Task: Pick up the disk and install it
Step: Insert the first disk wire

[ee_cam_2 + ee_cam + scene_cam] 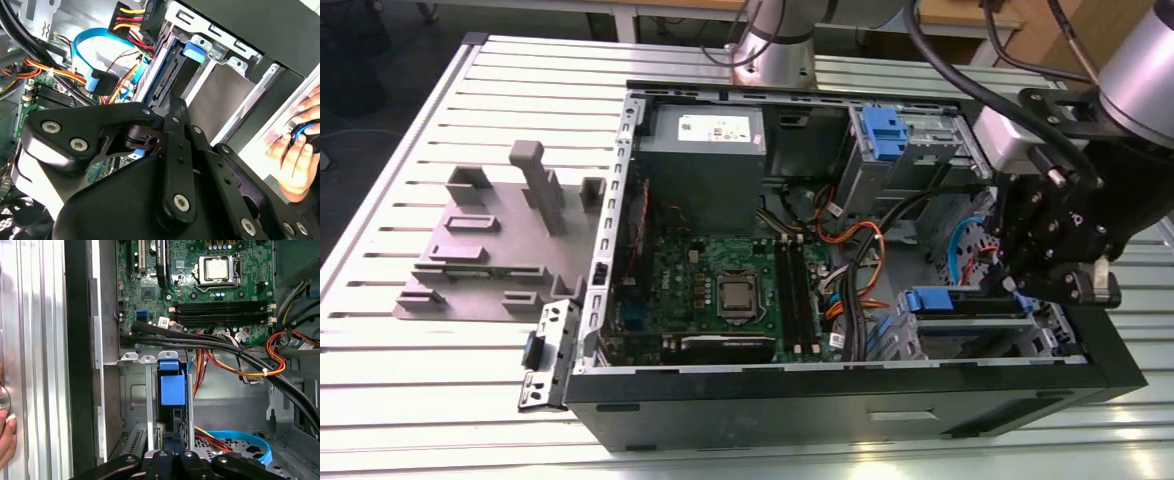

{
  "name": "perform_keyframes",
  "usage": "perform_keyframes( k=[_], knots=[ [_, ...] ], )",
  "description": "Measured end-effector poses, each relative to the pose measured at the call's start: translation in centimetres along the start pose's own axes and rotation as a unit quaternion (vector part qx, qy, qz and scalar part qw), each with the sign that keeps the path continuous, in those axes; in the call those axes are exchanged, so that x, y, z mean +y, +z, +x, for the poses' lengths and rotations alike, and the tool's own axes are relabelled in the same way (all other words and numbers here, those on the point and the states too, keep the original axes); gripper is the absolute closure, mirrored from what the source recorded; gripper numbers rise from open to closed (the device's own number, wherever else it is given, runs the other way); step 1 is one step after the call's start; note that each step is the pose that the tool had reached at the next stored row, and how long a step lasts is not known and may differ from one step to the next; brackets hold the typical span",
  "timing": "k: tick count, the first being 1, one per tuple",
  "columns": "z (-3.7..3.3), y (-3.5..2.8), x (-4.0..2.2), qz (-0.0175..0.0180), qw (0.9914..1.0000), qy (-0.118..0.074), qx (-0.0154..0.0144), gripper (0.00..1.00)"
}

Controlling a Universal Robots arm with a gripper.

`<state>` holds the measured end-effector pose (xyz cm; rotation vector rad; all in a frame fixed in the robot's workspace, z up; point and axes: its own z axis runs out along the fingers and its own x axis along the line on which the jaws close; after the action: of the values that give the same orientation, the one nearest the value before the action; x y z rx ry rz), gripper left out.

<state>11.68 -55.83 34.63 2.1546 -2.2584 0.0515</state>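
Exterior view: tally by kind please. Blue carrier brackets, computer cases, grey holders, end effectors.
Blue carrier brackets: 2, one in each drive bay
Open computer case: 1
Grey holder on the table beside the case: 1
End effector, over the lower bay: 1
Total: 5

Claw (171, 117): matte black linkage plates with rounded ends, silver screws (180, 201) at each pivot. Arm (1137, 62): silver-grey cylindrical segments, pale boxy wrist block (1007, 135), thick black cables (961, 75) looped alongside.
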Motion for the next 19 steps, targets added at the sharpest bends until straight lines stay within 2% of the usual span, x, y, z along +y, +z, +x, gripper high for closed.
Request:
perform_keyframes(
  k=[5, 11, 19],
  knots=[
    [0.01, -0.73, -0.09, -0.0001, 1.0, 0.0, -0.0002, 0.89],
    [-0.1, -0.72, -2.04, -0.0039, 0.99999, 0.0, 0.0001, 0.89],
    [-0.31, -1.0, -2.94, -0.0054, 0.99999, 0.0, 0.0001, 0.89]
  ],
)
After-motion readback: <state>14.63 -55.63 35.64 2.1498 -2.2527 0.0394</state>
